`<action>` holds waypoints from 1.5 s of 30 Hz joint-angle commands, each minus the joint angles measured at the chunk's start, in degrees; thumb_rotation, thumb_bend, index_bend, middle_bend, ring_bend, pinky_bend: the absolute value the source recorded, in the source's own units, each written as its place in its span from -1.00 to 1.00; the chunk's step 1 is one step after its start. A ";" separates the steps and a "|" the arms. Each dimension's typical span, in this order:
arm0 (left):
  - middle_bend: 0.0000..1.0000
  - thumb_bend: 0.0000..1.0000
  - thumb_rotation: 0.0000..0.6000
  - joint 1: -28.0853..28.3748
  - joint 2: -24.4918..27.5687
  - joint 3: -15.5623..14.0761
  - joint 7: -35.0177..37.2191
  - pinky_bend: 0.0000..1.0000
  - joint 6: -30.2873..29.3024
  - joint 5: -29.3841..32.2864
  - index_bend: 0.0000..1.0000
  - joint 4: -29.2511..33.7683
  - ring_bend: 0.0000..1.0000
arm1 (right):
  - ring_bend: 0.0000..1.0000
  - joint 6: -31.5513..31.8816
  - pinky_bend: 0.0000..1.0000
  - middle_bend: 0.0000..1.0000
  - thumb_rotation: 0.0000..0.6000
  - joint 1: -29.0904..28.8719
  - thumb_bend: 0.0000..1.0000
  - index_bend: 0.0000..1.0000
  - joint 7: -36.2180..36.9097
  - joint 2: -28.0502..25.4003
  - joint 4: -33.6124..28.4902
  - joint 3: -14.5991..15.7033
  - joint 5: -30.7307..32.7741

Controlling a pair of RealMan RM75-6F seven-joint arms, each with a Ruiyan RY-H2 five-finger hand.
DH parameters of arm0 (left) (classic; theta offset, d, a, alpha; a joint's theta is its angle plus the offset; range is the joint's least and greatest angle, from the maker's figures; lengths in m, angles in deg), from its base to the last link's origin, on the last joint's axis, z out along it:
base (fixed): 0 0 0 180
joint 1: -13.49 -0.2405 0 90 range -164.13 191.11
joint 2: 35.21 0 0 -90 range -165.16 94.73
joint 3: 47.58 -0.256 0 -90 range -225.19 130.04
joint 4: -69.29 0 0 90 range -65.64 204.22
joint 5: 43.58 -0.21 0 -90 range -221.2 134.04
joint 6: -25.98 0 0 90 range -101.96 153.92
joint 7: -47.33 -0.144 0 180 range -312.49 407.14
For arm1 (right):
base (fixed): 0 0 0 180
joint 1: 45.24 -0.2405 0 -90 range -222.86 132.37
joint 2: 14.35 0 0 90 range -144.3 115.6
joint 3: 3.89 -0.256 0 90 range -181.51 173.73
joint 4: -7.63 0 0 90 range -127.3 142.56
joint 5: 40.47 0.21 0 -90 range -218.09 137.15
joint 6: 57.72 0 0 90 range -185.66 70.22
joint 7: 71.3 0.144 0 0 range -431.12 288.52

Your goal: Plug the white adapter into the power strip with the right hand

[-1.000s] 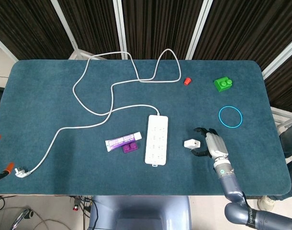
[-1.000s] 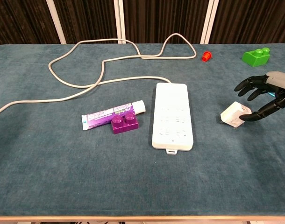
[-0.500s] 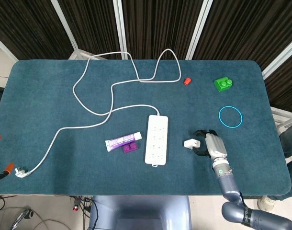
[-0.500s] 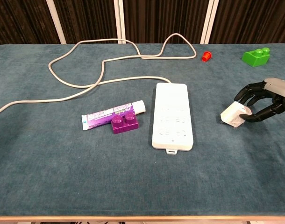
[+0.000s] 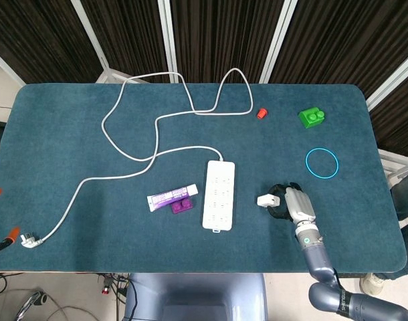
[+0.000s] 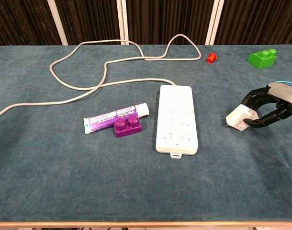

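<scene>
The white adapter (image 6: 239,117) lies to the right of the white power strip (image 6: 177,119), a hand's width from it. My right hand (image 6: 274,102) comes in from the right edge and its curled fingers close around the adapter's right end, pinching it. From the head view the adapter (image 5: 265,199) sticks out to the left of the right hand (image 5: 294,204), and the power strip (image 5: 219,194) lies lengthwise, sockets up, just left of it. Whether the adapter is off the cloth is unclear. The left hand shows only at the head view's left edge.
The strip's white cable (image 5: 157,120) loops across the far table to a plug (image 5: 30,239) at the front left. A toothpaste tube (image 5: 172,196) and purple brick (image 5: 181,206) lie left of the strip. Red cap (image 5: 261,113), green brick (image 5: 312,118) and blue ring (image 5: 323,162) sit farther right.
The right hand's fingers, spread beside the adapter a second ago, have closed around it. The adapter has not shifted. Nothing else moved.
</scene>
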 commanded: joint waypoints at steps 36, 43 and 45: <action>-0.99 -0.65 1.00 0.04 0.25 -0.24 0.53 -0.85 0.26 -0.16 -0.61 0.27 -1.00 | -0.32 -1.22 -0.78 -0.02 1.00 -0.85 0.13 0.24 3.80 -1.22 0.11 -1.23 -7.18; -0.99 -0.65 1.00 0.08 0.30 -0.27 0.62 -0.85 0.39 -0.14 -0.61 0.32 -1.00 | -0.31 -7.91 -0.78 -0.01 1.00 -6.67 0.13 0.25 -0.30 -6.79 -0.67 -3.18 -8.98; -0.99 -0.65 1.00 0.04 0.32 -0.24 0.69 -0.85 0.34 -0.07 -0.61 0.33 -1.00 | -0.30 -9.00 -0.78 0.00 1.00 -8.13 0.13 0.25 -3.04 -7.65 -0.78 -3.53 -8.09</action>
